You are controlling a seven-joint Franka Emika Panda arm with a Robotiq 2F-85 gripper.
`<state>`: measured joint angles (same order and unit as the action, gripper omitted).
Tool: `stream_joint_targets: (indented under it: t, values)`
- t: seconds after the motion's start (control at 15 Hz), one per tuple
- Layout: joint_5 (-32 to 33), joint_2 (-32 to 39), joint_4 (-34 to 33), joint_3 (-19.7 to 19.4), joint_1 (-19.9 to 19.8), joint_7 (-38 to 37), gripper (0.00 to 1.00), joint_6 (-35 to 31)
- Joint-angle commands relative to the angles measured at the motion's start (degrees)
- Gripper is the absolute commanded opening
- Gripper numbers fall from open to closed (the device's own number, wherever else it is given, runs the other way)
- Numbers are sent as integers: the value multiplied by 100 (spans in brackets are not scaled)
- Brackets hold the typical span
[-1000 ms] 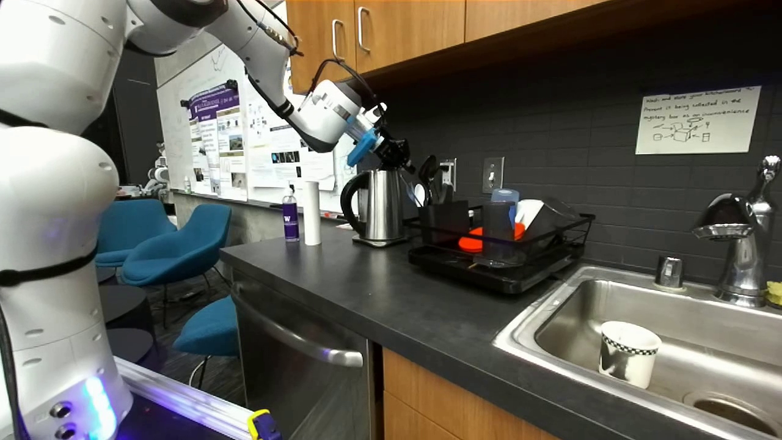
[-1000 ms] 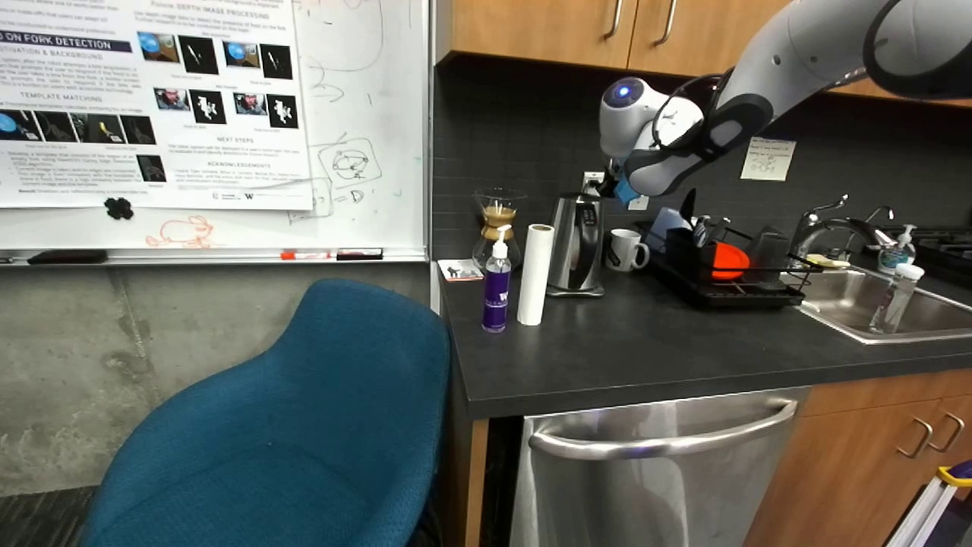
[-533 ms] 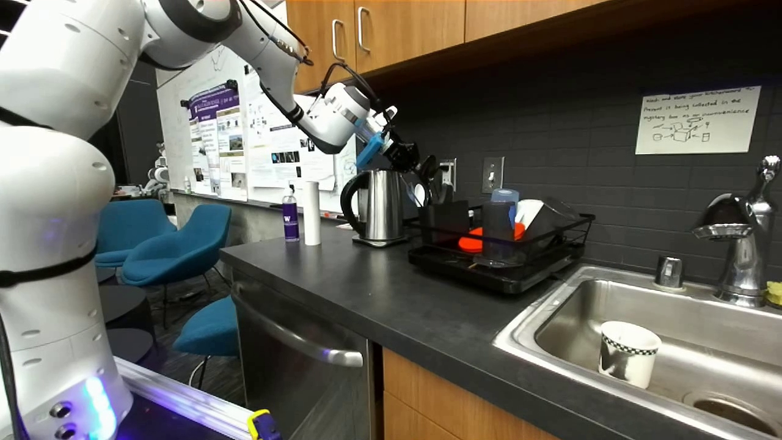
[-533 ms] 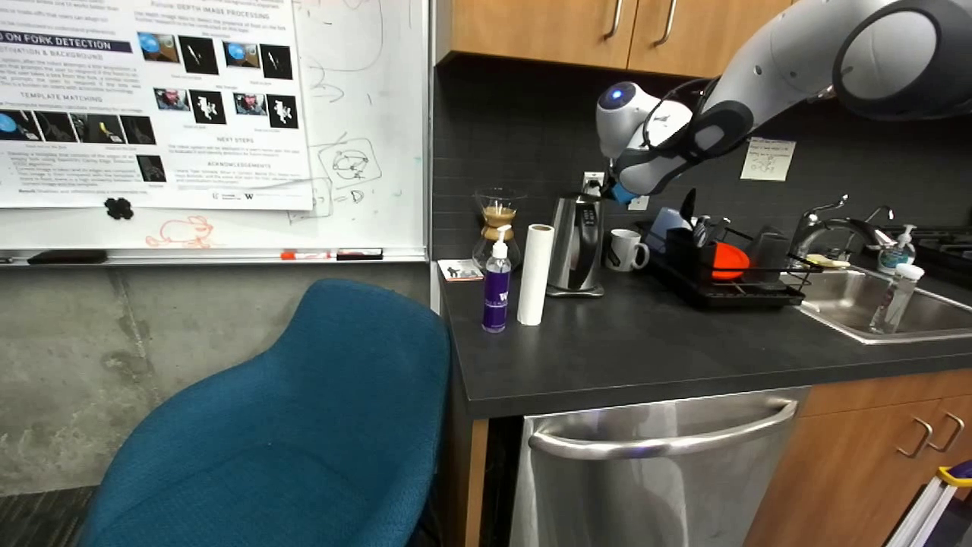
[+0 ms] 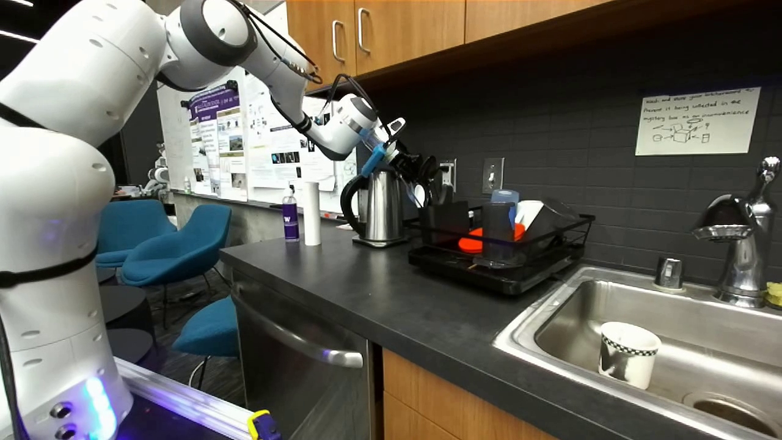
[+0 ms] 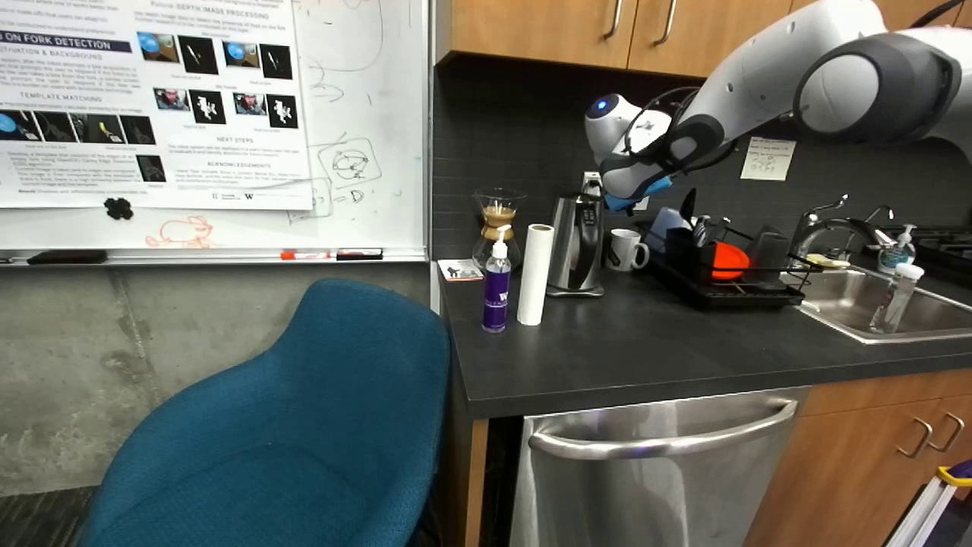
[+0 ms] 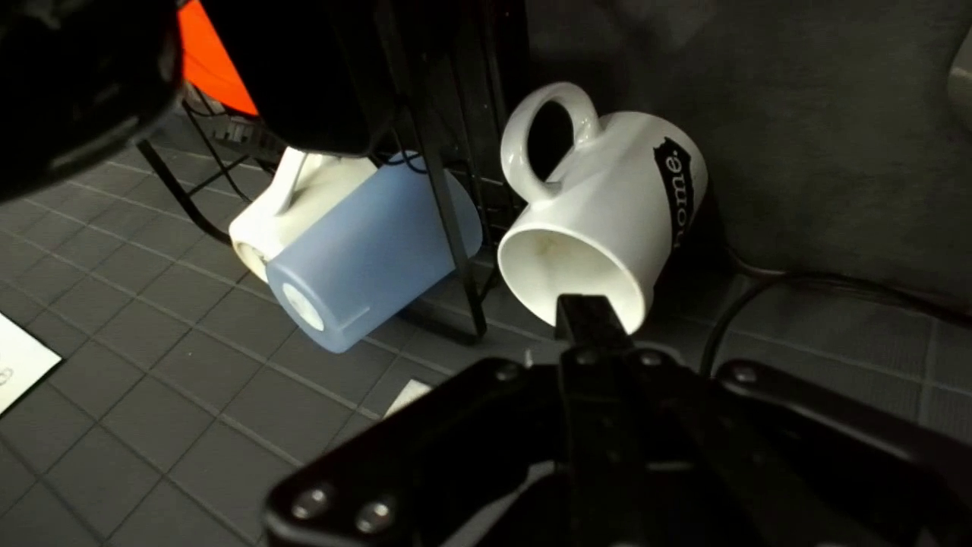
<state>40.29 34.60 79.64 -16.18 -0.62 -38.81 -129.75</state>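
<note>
A white mug [image 7: 619, 190] stands upright on a dark desk [image 6: 645, 342], its handle pointing between 10 and 11 o'clock in the wrist view, where a robot's end effector [image 7: 588, 305], clenched with fingers together, shows before the mug's rim at 6 o'clock; whether the two touch cannot be told. At 9 o'clock from the mug in that view sits a blue tumbler [image 7: 380, 251], in front of a cream-white vessel [image 7: 323, 194], with an orange piece [image 7: 216, 64] farther off at 10 o'clock. In an exterior view, the arm [image 6: 748, 83] extends from the 2 o'clock side above the mug, largely concealing the end effector, while a steel kettle [image 6: 565, 239] stands just beside the mug at 9 o'clock and a black dish rack [image 6: 729, 297] near it at 3 o'clock. Nearer the camera, between 8 and 9 o'clock from the mug, a white roll [image 6: 536, 275] and a purple-labeled bottle [image 6: 496, 295] stand side by side. In an exterior view, a checker-banded cup [image 5: 626, 360] rests in a steel sink [image 5: 708, 318], at 4 o'clock from the dish rack.
</note>
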Motion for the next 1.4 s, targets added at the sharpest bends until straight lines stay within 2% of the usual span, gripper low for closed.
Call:
stream_joint_targets:
  t: [0.0, 0.73, 1.07, 1.33]
  values:
    - [-563, 400, -676, 68, -142, 59, 0, 418]
    - [-1280, 1176, -1793, -347, -250, -226, 0, 840]
    - [-1597, 1416, -2035, -334, -365, -214, 0, 1103]
    - [-1846, 1491, -2088, -221, -484, -242, 0, 1048]
